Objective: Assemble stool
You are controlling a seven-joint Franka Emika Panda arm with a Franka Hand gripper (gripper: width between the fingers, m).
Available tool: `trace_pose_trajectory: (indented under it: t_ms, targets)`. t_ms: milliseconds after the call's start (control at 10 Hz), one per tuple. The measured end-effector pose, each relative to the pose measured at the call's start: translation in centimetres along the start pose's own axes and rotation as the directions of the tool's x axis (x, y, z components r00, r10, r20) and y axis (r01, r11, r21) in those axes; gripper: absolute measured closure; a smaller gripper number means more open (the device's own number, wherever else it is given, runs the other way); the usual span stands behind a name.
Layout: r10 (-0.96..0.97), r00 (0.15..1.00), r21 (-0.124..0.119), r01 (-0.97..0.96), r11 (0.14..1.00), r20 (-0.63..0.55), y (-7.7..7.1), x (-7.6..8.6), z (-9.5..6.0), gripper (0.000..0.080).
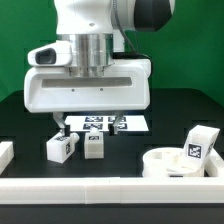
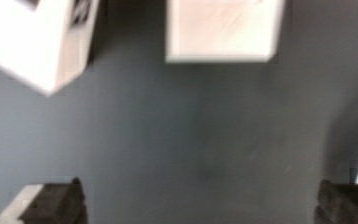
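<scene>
My gripper (image 1: 90, 124) hangs open and empty above the black table, its two fingers spread wide. Two short white stool legs lie just in front of it: one (image 1: 62, 146) and a second (image 1: 94, 146) beside it. In the wrist view both legs show as white blocks, one (image 2: 43, 45) and the other (image 2: 224, 28), with bare dark table between my fingertips (image 2: 51, 205). The round white disc seat (image 1: 183, 162) lies at the exterior view's right, with a third tagged leg (image 1: 200, 143) resting at its far edge.
The marker board (image 1: 105, 123) lies flat behind my fingers. A long white border rail (image 1: 110, 190) runs along the front. A white block (image 1: 5, 153) sits at the exterior view's left edge.
</scene>
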State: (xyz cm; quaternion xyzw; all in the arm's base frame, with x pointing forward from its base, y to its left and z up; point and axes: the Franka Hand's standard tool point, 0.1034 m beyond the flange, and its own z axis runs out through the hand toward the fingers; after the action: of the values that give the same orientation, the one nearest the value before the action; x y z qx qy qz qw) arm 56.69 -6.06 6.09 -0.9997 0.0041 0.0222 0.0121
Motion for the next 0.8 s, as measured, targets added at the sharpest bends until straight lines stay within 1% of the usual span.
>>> trace_pose_trajectory:
  t_ms: [100, 200, 300, 400, 600, 700, 800]
  targets:
    - [0.018, 0.998, 0.012, -0.019, 1.000, 0.053, -0.1, 0.2, 0.0, 0.0151]
    - [0.051, 0.992, 0.010, -0.053, 0.999, 0.113, 0.1, -0.2, 0.1, 0.0151]
    - [0.083, 0.976, -0.004, -0.084, 0.996, 0.202, 0.5, -0.7, 0.0, 0.0151]
    - [0.123, 0.958, -0.023, -0.121, 0.992, 0.260, 0.7, -0.8, -0.1, 0.0151]
    - [0.175, 0.903, -0.029, -0.178, 0.984, 0.392, 1.0, -2.1, 0.1, 0.0151]
    - [0.173, 0.880, -0.030, -0.178, 0.984, 0.442, 1.0, -2.3, 0.1, 0.0151]
    - [0.169, 0.839, -0.029, -0.180, 0.983, 0.516, 1.0, -2.8, 0.2, 0.0151]
